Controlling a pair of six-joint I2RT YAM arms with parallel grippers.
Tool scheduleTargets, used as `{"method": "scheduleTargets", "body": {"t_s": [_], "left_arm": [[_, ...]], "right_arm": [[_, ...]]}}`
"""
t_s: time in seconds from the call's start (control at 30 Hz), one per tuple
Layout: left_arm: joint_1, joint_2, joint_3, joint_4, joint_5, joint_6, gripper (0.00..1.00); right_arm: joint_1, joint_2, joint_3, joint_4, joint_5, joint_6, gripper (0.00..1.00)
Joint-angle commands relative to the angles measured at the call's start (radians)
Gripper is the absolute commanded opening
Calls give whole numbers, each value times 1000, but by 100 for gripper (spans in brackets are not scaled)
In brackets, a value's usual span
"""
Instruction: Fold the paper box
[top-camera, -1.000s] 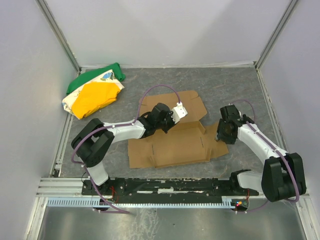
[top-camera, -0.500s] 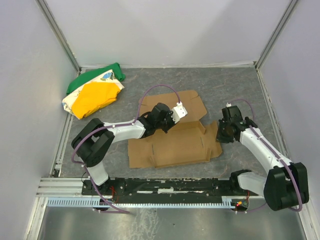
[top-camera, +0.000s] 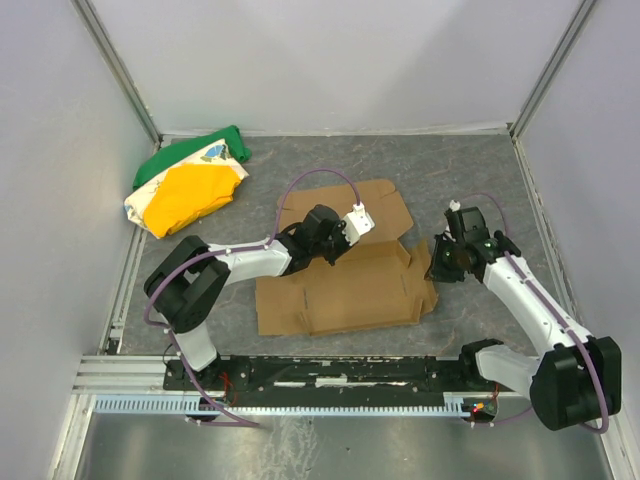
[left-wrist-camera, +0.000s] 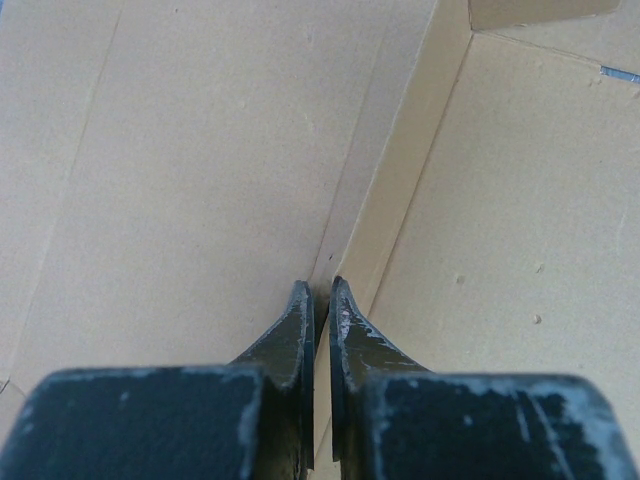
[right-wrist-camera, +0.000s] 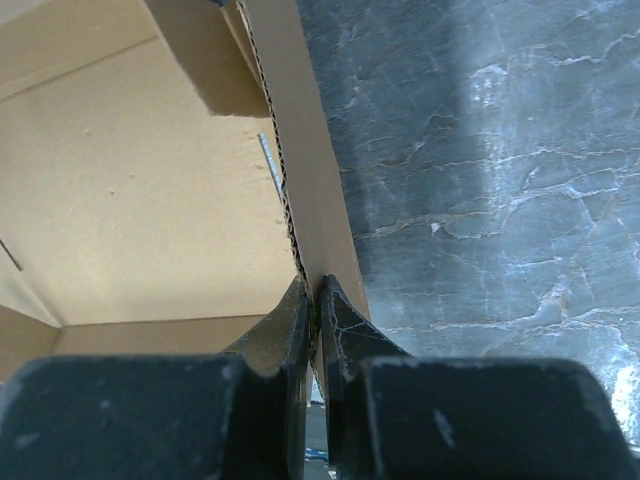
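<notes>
The partly folded brown cardboard mailer box (top-camera: 340, 295) lies mid-table, with bare grey marbled tabletop (top-camera: 450, 170) on every side. The right gripper (right-wrist-camera: 312, 287) pinches its upturned right edge. The left gripper (left-wrist-camera: 321, 292) is closed on a crease, the tips' contact unclear.

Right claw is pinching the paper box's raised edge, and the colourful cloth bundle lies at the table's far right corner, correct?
Not quite. The right claw does pinch the raised edge of the paper box, but the cloth bundle lies at the far left corner, as the top external view shows.
</notes>
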Motion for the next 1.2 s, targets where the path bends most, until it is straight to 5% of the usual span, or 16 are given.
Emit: {"method": "scheduleTargets", "body": {"t_s": [0.0,0.33,0.73,0.9,1.07,1.17], "left_arm": [[5,73,-29,-155,13,-51,3],[3,72,-32,-155,14,-52,3],[3,67,-35,-154,17,-53,3],[5,68,-34,-155,15,-52,3],[5,69,-35,-155,16,-54,3],[3,67,-35,-155,16,-54,3]], "right_arm": [[62,-6,51,37,-99,31,12],[275,75,95,50,22,62,13],[294,95,105,11,148,55,23],[294,90,122,-23,190,39,34],[295,90,125,-26,190,17,61],[294,67,116,3,154,1,67]]}}
